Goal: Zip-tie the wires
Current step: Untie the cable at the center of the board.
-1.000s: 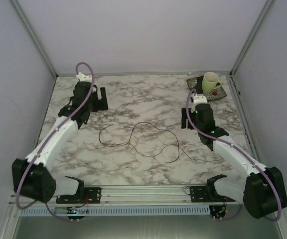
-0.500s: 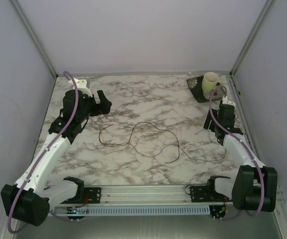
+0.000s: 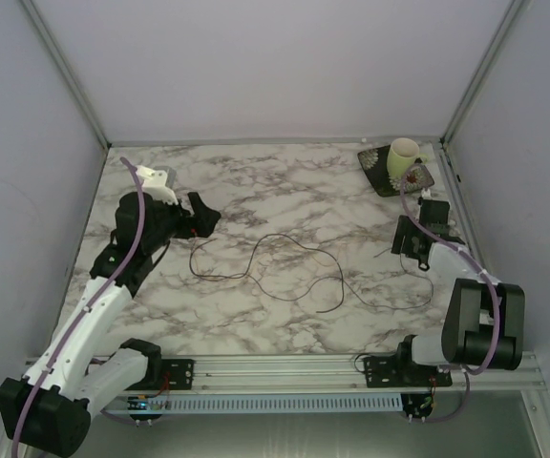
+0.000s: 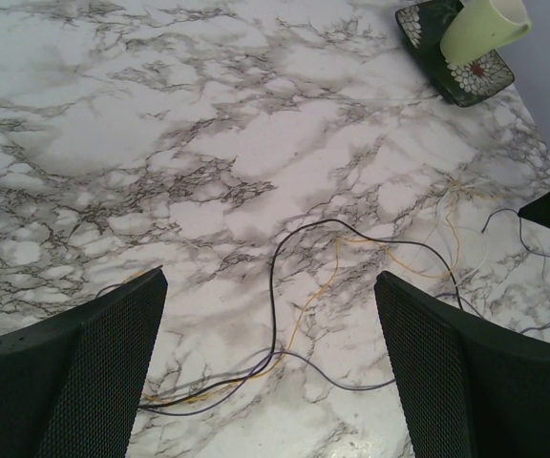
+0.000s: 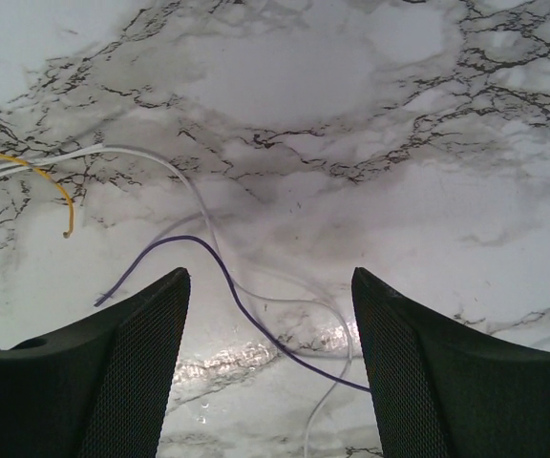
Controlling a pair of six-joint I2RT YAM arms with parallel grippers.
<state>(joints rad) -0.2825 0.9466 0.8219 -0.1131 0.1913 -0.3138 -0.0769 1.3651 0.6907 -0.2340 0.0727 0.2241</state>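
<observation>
The wires (image 3: 277,236) are thin strands curling in loose loops across the middle of the marble table. My left gripper (image 3: 201,215) hovers open just behind their left end. In the left wrist view a black wire (image 4: 273,286), a yellow one (image 4: 315,291) and a purple one (image 4: 351,385) cross on the table below the left gripper (image 4: 270,367). My right gripper (image 3: 406,250) hangs open by the right edge. In the right wrist view the right gripper (image 5: 270,358) is above a purple wire (image 5: 246,315) and a white wire (image 5: 199,200). Neither gripper holds anything.
A pale cup (image 3: 404,157) sits on a dark flowered saucer (image 3: 382,181) at the back right corner. The cup (image 4: 480,24) also shows in the left wrist view. Enclosure walls stand on three sides and an aluminium rail (image 3: 275,367) runs along the front.
My left gripper has come forward from the back left toward the wires' left end. My right arm has folded back, and its gripper has moved from the centre-right toward the right edge.
</observation>
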